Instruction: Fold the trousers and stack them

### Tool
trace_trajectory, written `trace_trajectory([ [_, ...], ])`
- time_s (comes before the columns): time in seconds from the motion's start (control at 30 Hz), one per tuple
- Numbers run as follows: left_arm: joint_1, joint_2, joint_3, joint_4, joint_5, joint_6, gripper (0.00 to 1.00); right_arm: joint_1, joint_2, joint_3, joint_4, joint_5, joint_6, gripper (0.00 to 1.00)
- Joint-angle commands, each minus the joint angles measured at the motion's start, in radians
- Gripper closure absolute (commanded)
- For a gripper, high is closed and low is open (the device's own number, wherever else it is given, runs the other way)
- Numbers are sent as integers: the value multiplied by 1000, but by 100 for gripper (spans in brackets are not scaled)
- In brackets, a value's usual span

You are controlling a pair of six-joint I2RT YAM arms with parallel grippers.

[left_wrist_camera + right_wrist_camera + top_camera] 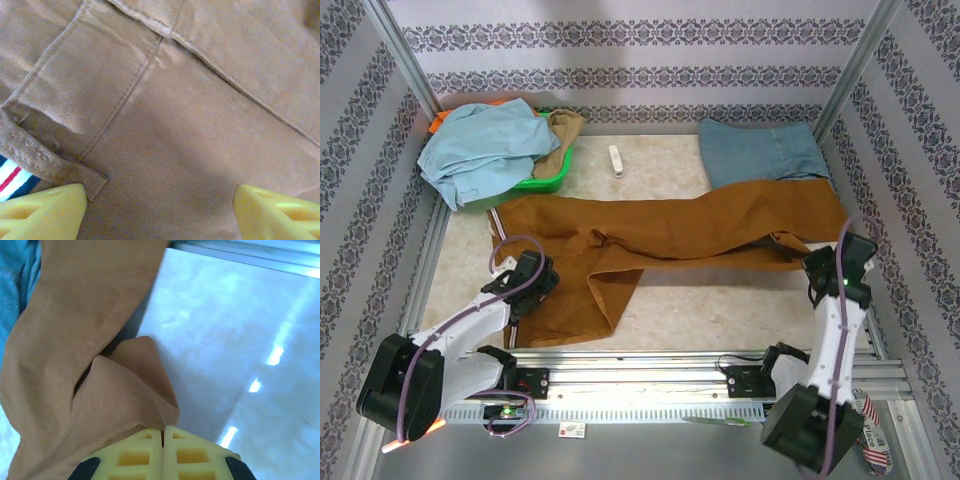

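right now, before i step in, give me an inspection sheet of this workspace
surface: pale table, no spills seen
job's things: trousers spread left to right, partly folded over themselves
clutter: green basket holding a pale blue garment; denim piece; small white object
grippers: left gripper open over the waist end; right gripper shut on the trousers' right end
cables: purple cable looped at the left arm, another along the right arm
surroundings: patterned walls, metal frame

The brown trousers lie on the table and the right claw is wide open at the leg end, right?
No: the right gripper is shut, pinching the trousers at the leg end. The right wrist view shows it clamped on the cloth.
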Motion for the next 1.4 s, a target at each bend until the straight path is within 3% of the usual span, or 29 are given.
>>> trace_trajectory([
  [0.0,90,5,-16,-48,27,93,20,-65,-142,-42,-99,39,85,60],
  [0.2,201,-15,16,-85,33,166,18,-73,-135,-5,-95,-41,86,55],
  [0.33,277,-29,52,-115,44,210,15,-14,-94,32,-8,-203,58,52],
  [0.47,304,-49,99,-157,61,245,15,312,39,146,-1,-164,-24,46],
  [0.53,300,-61,118,-149,141,266,17,492,115,190,-6,-116,-58,45],
  [0.63,208,-72,139,-138,212,258,18,753,232,216,23,-62,-78,45],
  [0.7,63,-59,158,-146,168,227,17,904,322,222,58,-29,-76,48],
  [0.77,-76,-19,157,-113,131,170,17,1002,406,210,115,-25,-55,52],
  [0.87,-158,86,98,25,150,74,17,1074,522,190,195,-27,-22,60],
  [0.93,-162,147,56,100,158,33,17,1078,566,181,232,-33,-16,61],
  [1.03,-152,153,17,57,10,21,17,1034,574,176,216,-37,-40,61],
  [1.17,12,33,-51,11,10,51,17,914,485,166,119,-33,-102,53],
  [1.27,188,-43,-79,-31,81,96,18,778,402,150,61,-68,-148,49],
  [1.37,274,-80,-60,-85,74,156,18,665,343,147,-1,-70,-193,46],
])
